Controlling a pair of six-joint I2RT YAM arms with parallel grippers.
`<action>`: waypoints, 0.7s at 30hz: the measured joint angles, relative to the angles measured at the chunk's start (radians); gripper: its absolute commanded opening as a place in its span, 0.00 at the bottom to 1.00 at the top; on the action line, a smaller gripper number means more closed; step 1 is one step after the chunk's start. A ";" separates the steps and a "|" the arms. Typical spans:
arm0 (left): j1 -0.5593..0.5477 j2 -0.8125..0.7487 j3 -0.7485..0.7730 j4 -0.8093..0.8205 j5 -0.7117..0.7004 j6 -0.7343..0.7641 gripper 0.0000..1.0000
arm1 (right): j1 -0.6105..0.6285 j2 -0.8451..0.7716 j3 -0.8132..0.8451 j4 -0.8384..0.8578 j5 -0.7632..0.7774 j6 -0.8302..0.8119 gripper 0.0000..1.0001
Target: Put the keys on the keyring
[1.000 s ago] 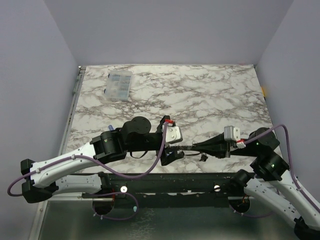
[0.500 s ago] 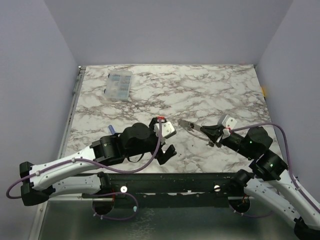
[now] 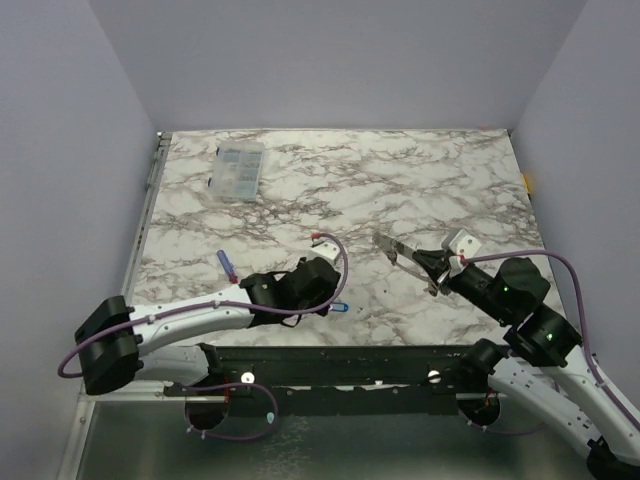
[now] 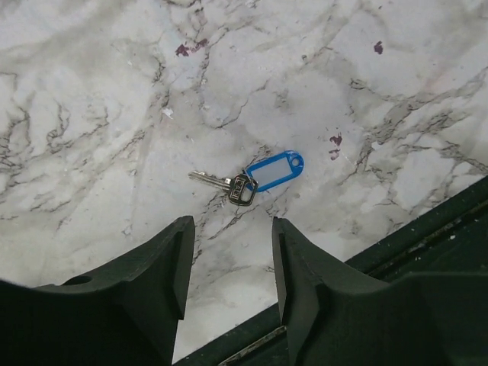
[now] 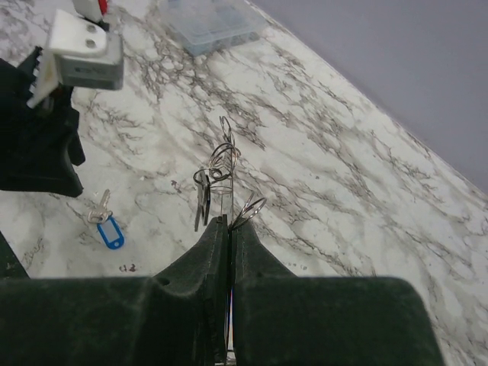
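Currently the left gripper (image 4: 229,238) hovers low over the desk (image 4: 358,84), jaws apart, nothing between them. It sits just short of a loose key (image 4: 239,188) lying flat with a blue tag (image 4: 276,169) joined at its head, near the desk's front edge and the black rail (image 4: 435,229). The right gripper (image 5: 229,223) is clamped shut on the keyring (image 5: 223,156), holding its thin metal loops up off the desk with one dark key (image 5: 200,200) hanging from them. Step in hand, as I read it: pick up the tagged key. To do it well, push forward a little so the fingers straddle the key head, not the blade. Then come straight down until the tips meet the marble and close where the metal is thickest. Flat thin metal will likely skate and the tag may swing, so pinch near the head-tag joint and lift slowly. Hold the right arm steady so the ring is easy to reach. Versus half a second ago: the left arm was higher with its wrist raised; now it is stretched low, and the tagged key shows in the top view beside its tip. A second ago both grippers met near the front edge; now they are well apart. The right gripper and keyring have barely shifted in the last half second.
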 measured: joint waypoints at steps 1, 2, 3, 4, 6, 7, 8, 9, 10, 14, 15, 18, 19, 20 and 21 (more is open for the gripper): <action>0.002 0.047 0.006 0.007 -0.005 -0.027 0.50 | 0.000 0.000 0.000 -0.002 0.000 0.000 0.01; 0.002 0.070 0.010 0.011 -0.005 -0.043 0.49 | 0.000 0.000 0.002 -0.006 0.000 0.000 0.01; 0.002 0.119 0.019 0.018 -0.006 -0.059 0.49 | 0.000 0.000 0.003 -0.012 0.000 -0.001 0.01; 0.002 0.159 0.029 0.019 -0.006 -0.075 0.46 | 0.000 0.000 0.006 -0.020 0.000 -0.001 0.01; 0.002 0.215 0.048 0.023 -0.006 -0.102 0.43 | 0.000 -0.002 0.013 -0.031 -0.001 -0.001 0.01; 0.002 0.238 0.058 0.026 -0.006 -0.111 0.42 | 0.000 -0.004 0.014 -0.035 -0.001 -0.002 0.01; 0.002 0.255 0.067 0.028 -0.006 -0.121 0.40 | 0.000 -0.006 0.016 -0.038 -0.001 -0.002 0.01; 0.002 0.271 0.076 0.032 -0.006 -0.131 0.39 | 0.000 -0.009 0.016 -0.040 -0.001 -0.002 0.01; 0.002 0.288 0.084 0.039 -0.006 -0.140 0.38 | 0.000 -0.011 0.017 -0.042 -0.002 -0.002 0.01; 0.002 0.330 0.099 0.050 -0.006 -0.164 0.35 | 0.000 -0.018 0.019 -0.050 -0.010 -0.002 0.01; 0.002 0.336 0.100 0.050 -0.006 -0.168 0.35 | 0.000 -0.019 0.019 -0.051 -0.011 -0.002 0.01; 0.002 0.356 0.100 0.050 -0.006 -0.180 0.35 | 0.000 -0.020 0.019 -0.058 -0.015 -0.002 0.01; 0.002 0.360 0.100 0.051 -0.006 -0.181 0.33 | 0.000 -0.021 0.019 -0.061 -0.016 -0.002 0.01; 0.002 0.365 0.100 0.051 -0.006 -0.184 0.31 | 0.000 -0.022 0.019 -0.063 -0.017 -0.003 0.01; 0.002 0.369 0.100 0.052 -0.006 -0.186 0.29 | 0.000 -0.023 0.019 -0.064 -0.018 -0.003 0.01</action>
